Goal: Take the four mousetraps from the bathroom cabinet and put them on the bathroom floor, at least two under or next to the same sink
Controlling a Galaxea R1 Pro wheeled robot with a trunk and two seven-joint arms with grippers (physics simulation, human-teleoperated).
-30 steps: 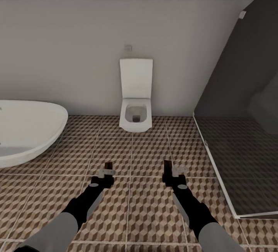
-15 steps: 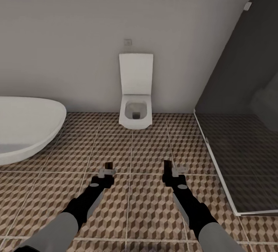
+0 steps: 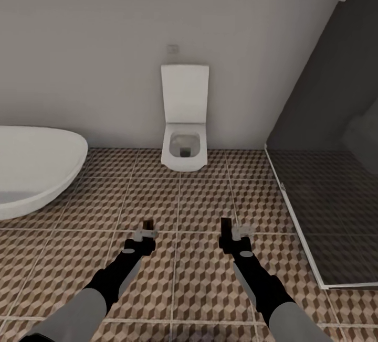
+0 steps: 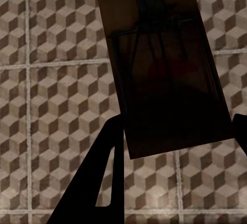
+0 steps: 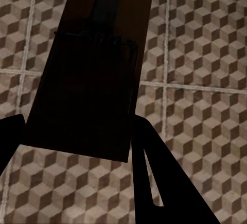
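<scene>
Left gripper [image 3: 147,228]: we have it clamped on a mousetrap [image 4: 162,64], the board pinched between the two fingers and sticking out ahead of the arm; in the left wrist view the wire spring and a dim red mark show on the board's shadowed face.

Right gripper [image 3: 231,228]: we hold a second mousetrap [image 5: 90,74] the same way, jaws closed on its edges. That board is so dark in the right wrist view that we can only just make out the wire on it.

Why held so: we judge that carrying one trap in each hand, out in front and above the tiles, keeps them clear of the ground while we travel.

Bathroom floor [image 3: 199,279]: cube-patterned tiles lie beneath both arms, well apart from the traps, so neither trap is set down yet.

Surroundings: a white toilet [image 3: 183,137] stands against the far wall straight ahead, a white bathtub [image 3: 31,169] sits to the left, and a dark glass shower screen [image 3: 325,174] closes the right side.

Task stage: we judge this to be the carrying leg, with the sink and cabinet somewhere else.

Next need: we should turn toward the sink, then lower each trap flat onto the tiles beside or under it.
</scene>
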